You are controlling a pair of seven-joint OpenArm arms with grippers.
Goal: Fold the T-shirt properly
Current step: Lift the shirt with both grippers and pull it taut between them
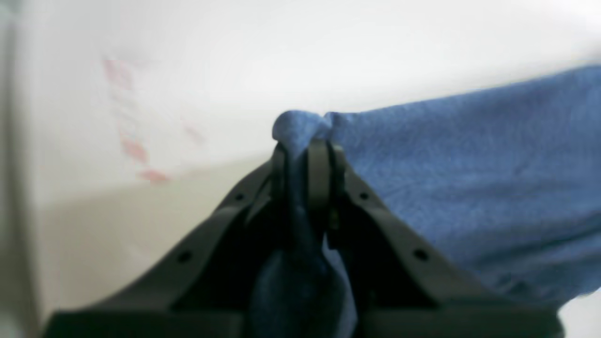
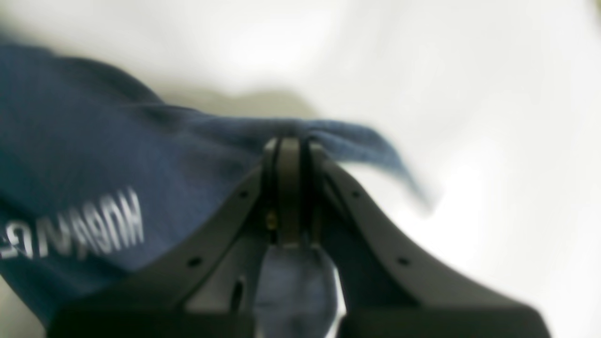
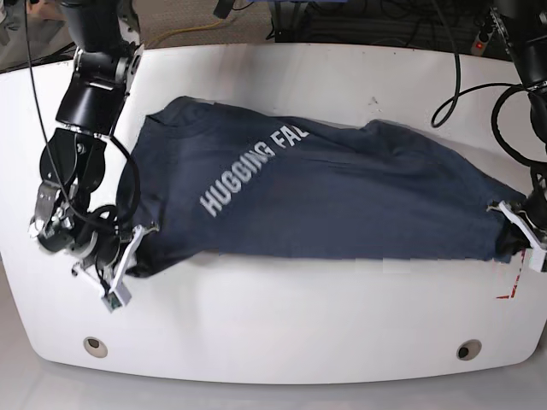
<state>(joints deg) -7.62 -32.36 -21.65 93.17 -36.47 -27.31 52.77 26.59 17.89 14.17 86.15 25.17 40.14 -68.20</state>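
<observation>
While the T-shirt lies stretched across the middle of the white worktop, each arm grips one of its ends. Seen from the base view, the left tool is clamped on the cloth at the shirt's right end, close to the worktop's right edge, and the right tool is clamped on the cloth at the shirt's left end. Both wrist views confirm this: blue fabric bunches up between the closed fingers of the left tool, and a fold is pinched in the right tool.

White lettering reading "HUGGING FA..." faces up on the shirt, running diagonally toward its far edge. Red marks sit on the worktop just in front of the shirt's right end. Two round holes lie near the worktop's front edge, well in front of the shirt. Beyond the shirt's far side, past the worktop's rounded back edge, black cables trail over a grey floor.
</observation>
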